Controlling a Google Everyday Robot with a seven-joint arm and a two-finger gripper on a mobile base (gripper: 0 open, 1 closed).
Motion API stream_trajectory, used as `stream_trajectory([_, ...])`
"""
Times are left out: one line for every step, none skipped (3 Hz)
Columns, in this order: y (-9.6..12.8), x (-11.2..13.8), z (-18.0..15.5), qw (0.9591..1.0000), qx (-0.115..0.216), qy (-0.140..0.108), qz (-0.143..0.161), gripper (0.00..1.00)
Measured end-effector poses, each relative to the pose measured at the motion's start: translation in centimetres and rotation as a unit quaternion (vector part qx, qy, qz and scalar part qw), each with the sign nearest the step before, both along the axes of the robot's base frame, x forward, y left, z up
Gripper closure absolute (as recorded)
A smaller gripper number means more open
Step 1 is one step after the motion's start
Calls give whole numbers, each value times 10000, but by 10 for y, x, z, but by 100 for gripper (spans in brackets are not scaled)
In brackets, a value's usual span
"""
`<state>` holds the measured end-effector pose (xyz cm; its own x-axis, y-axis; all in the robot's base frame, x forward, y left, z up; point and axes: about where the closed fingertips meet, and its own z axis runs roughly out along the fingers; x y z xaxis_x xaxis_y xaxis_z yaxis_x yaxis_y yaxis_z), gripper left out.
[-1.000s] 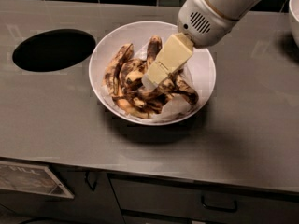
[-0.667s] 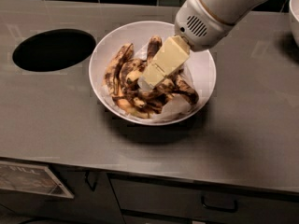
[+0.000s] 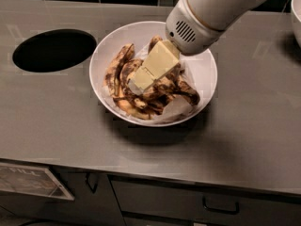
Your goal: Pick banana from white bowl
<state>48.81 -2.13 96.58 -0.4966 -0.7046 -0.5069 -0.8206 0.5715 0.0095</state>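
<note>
The grey counter [image 3: 244,126] has lots of bare room in front of and right of the bowl. The white arm [image 3: 207,8] comes in from the top right. The white bowl [image 3: 202,72] sits in the middle, back from the front edge. A round dark hole [image 3: 54,50] is near its left rim. The gripper [image 3: 136,84] is above the bowl, over the heap of bananas [image 3: 117,72]. I cannot tell if it is open or closed. The banana [image 3: 184,91], I think the big dark curved one, lies right of the gripper, partly under it.
</note>
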Motion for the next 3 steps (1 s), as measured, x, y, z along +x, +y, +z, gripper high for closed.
stream_trajectory([5, -1, -3, 9999, -100, -46, -130, 0])
stream_trajectory([8, -1, -8, 9997, -164, -20, -189, 0])
stream_trajectory([12, -1, -14, 9995, -238, 24, -190, 0])
